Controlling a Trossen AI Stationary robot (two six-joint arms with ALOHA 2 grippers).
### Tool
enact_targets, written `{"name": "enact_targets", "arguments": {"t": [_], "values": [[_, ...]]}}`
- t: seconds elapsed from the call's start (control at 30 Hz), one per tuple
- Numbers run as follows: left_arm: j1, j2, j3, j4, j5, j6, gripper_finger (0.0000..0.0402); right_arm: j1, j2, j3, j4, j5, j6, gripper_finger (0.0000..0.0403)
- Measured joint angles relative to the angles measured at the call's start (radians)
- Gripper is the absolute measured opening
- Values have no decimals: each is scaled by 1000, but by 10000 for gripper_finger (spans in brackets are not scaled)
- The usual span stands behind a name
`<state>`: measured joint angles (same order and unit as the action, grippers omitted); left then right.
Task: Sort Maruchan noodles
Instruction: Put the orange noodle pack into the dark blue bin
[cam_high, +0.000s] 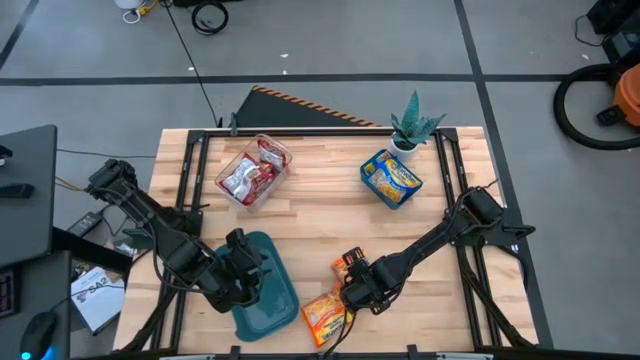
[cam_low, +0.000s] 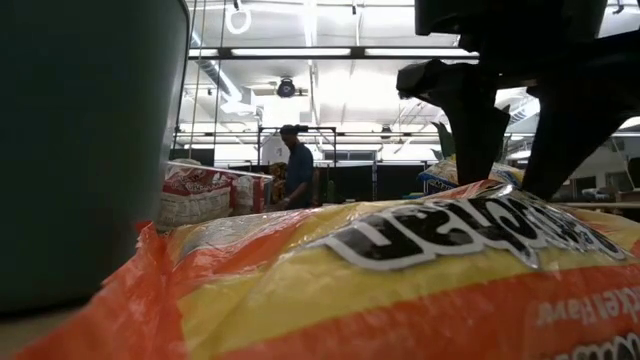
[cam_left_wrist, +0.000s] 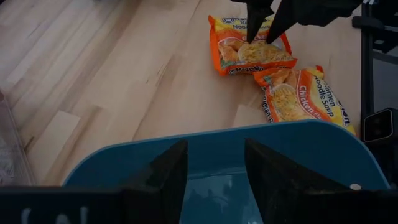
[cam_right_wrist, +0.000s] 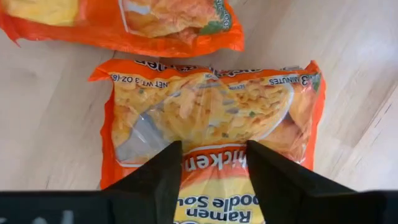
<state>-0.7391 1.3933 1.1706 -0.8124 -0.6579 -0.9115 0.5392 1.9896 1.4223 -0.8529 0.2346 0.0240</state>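
Now, right claw (cam_high: 362, 290): partly open over an orange packet (cam_right_wrist: 211, 124) near the tabletop's front edge.
Packet: probably light, slippery, crushable; pinch its short edge.
Left claw (cam_high: 243, 272): open above the tray (cam_high: 285, 305).

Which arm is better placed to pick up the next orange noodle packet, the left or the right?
The right. The right gripper hangs open directly over the orange glossy plastic noodle packet, fingers over its middle. The left gripper is open over the empty teal plastic tray, farther from the packets.
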Motion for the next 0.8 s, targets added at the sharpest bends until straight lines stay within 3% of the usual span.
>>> {"name": "enact_targets", "arguments": {"t": [0.23, 0.53, 0.8], "values": [[0, 0, 0, 2, 1, 0, 164, -18, 0, 0, 0, 0, -32, 126], [2, 0, 0, 2, 1, -1, 164, -44, -2, 0, -1, -31, -46, 14], [2, 0, 0, 0, 1, 1, 164, -46, -2, 0, -5, -29, -54, 6]]}}
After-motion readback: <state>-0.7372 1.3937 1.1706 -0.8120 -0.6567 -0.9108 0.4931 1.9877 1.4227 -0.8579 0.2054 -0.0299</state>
